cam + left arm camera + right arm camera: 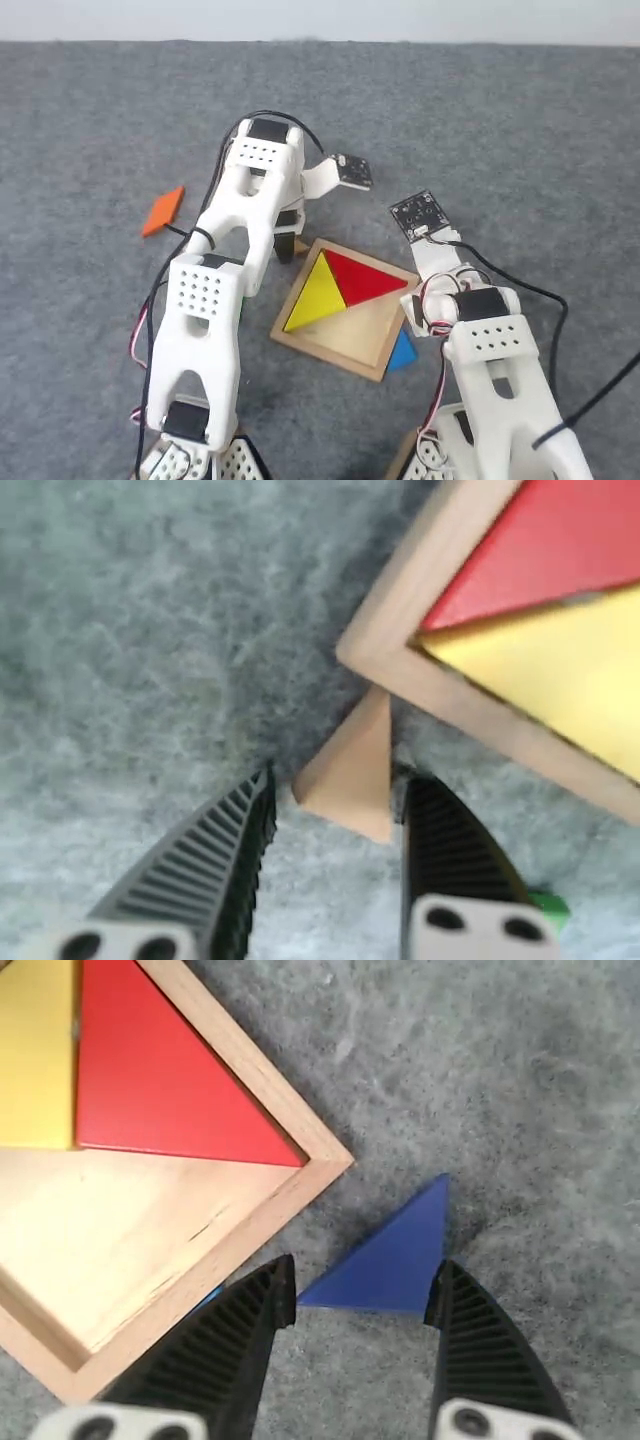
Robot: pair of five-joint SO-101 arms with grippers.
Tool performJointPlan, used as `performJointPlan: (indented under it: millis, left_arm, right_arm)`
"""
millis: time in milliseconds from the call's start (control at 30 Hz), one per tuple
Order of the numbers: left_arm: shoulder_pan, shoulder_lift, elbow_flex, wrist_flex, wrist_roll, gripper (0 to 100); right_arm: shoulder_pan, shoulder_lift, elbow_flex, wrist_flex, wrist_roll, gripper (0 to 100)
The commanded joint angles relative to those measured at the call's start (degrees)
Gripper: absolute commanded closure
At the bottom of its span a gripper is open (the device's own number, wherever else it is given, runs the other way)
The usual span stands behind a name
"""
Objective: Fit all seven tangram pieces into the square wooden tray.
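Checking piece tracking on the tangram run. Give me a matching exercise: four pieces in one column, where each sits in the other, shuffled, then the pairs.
Pieces
1. red triangle
2. blue triangle
3. orange piece
4. tan triangle

Places
A. on the mat, between the fingers of the left gripper, at a corner of the tray
B. alone on the mat, far from the tray
C. in the tray, beside the yellow triangle
D. on the mat, between the fingers of the right gripper

Pairs: 1-C, 2-D, 3-B, 4-A
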Motion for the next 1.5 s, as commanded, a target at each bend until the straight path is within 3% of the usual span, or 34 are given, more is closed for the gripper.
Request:
performJointPlan:
  millis: [0, 133, 600, 1467]
  left_arm:
    - [-0.3, -0.3, -2.2, 1.7, 5.9, 82]
    - [0.3, -0.6, -0.1, 1.7, 9.2, 88]
    - [2.0, -0.9, 0.7, 1.5, 13.1, 91]
    - [2.1, -0.9, 0.8, 1.6, 15.0, 99]
  right_arm:
    - [0.6, 0.2, -3.2, -0.6, 0.7, 77.5]
    - [0.6, 0.2, -3.2, -0.6, 0.7, 77.5]
    - [0.6, 0.2, -3.2, -0.6, 0.7, 77.5]
    - [0.6, 0.2, -3.1, -0.7, 0.6, 77.5]
